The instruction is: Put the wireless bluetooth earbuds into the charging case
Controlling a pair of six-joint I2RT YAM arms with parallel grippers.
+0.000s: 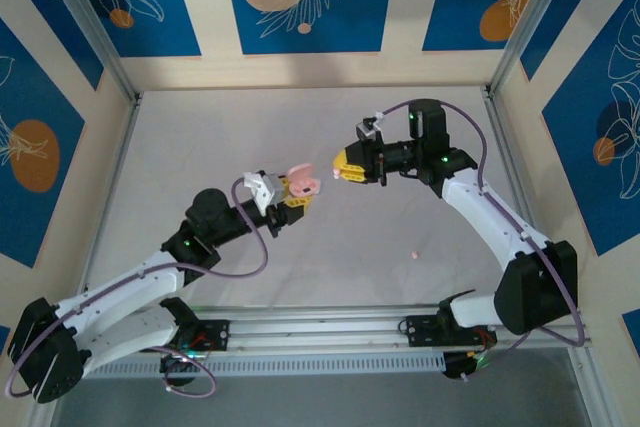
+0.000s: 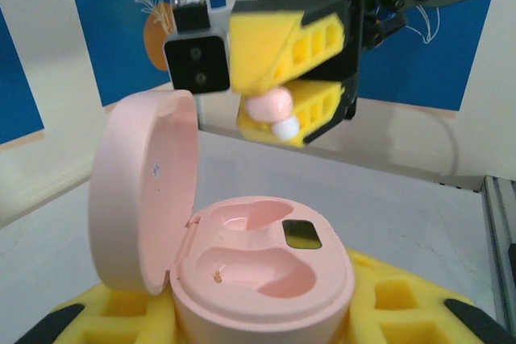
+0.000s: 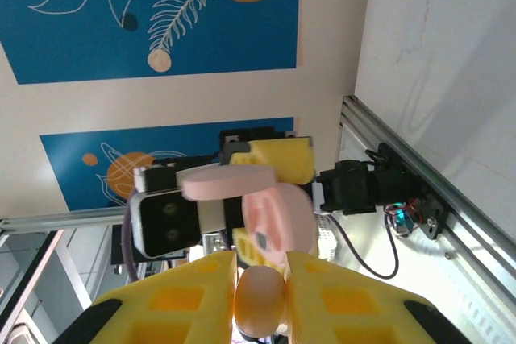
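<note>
Above the middle of the worktop (image 1: 200, 137), the left jaws grip the open pink charging case (image 2: 266, 279), both wells seemingly empty, while the right jaws pinch a peach-pink earbud (image 2: 268, 105) just short of it.

Top external camera, above and behind the arm bases (image 1: 450, 329), looks steeply down on the white table (image 1: 200, 147). The wrist cameras face each other at close range, sharing the open pink charging case (image 2: 266, 271) and a peach earbud (image 2: 268, 105), the bud at 12 o'clock from the left wrist, 6 o'clock from the right.
</note>
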